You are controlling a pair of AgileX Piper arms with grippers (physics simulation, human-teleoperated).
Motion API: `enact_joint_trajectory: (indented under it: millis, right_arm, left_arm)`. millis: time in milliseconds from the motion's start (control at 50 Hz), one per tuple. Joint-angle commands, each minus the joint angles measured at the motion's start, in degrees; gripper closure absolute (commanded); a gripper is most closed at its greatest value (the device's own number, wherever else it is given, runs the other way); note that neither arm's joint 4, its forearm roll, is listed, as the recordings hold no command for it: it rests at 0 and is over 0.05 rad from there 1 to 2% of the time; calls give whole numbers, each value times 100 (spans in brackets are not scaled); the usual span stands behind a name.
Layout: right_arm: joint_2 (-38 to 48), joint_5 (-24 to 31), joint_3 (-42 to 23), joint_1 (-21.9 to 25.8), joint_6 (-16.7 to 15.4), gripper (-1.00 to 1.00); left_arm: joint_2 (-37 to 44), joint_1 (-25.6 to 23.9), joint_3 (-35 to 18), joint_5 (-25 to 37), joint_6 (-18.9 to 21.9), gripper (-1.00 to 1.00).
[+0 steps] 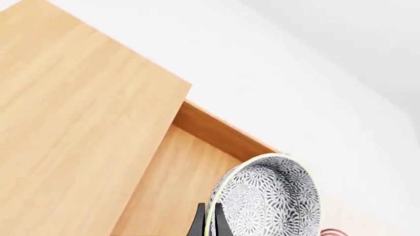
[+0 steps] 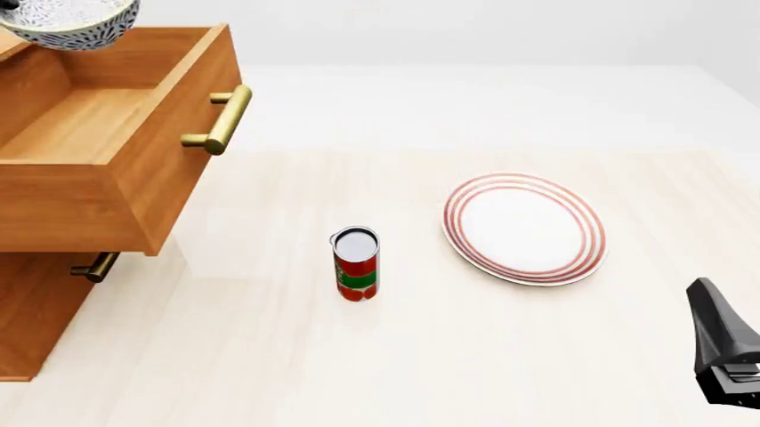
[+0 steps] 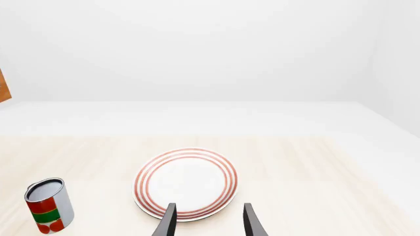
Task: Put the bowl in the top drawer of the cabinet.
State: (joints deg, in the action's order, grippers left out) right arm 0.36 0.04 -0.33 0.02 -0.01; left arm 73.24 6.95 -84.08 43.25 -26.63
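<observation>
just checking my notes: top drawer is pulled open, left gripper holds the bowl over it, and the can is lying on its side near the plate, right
Not quite. The can stands upright on the table beside the plate, as the front view shows. The rest holds: the top drawer is pulled open, and the left gripper grips the bowl by its rim above it.

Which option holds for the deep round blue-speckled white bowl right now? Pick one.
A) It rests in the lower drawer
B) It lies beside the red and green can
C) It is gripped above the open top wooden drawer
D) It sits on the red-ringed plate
C: the left gripper pinches the rim of the blue-speckled white bowl, held in the air over the pulled-out top wooden drawer.
</observation>
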Motion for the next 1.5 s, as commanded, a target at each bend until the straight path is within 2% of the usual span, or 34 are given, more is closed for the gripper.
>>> enact_joint_trajectory:
  millis: [20,1260,1500]
  right_arm:
    - [1,0,0,0,0,-100]
    - [1,0,0,1,0,-100]
    - [0,0,0,0,1,-100]
  left_arm:
    - [-9,54,131,-70,109,100]
    - [271,173,1010,-722,505,100]
    - [323,180,1006,-751,528,100]
